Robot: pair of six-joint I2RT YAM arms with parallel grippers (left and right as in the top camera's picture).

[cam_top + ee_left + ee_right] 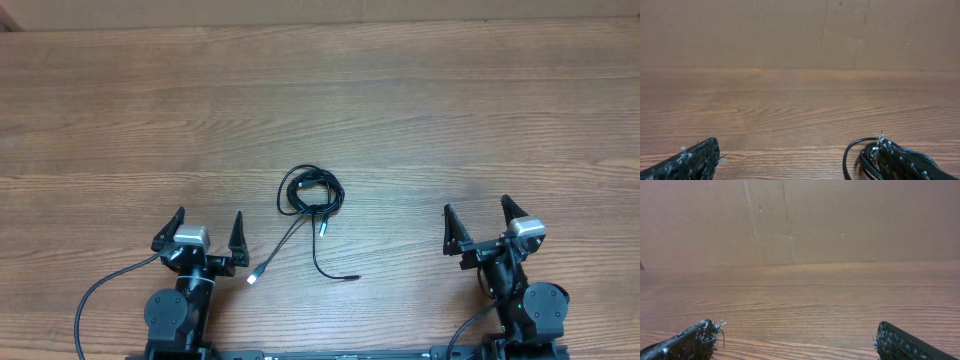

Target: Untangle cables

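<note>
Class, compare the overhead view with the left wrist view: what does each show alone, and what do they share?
Only the overhead view shows the right arm's jaws and the silvery-white plug ending one cable. Only the left wrist view shows the face of the plain brown wall behind the wooden table. Both show that table, the coiled tangle of thin black cables and the left arm's open jaws.
</note>
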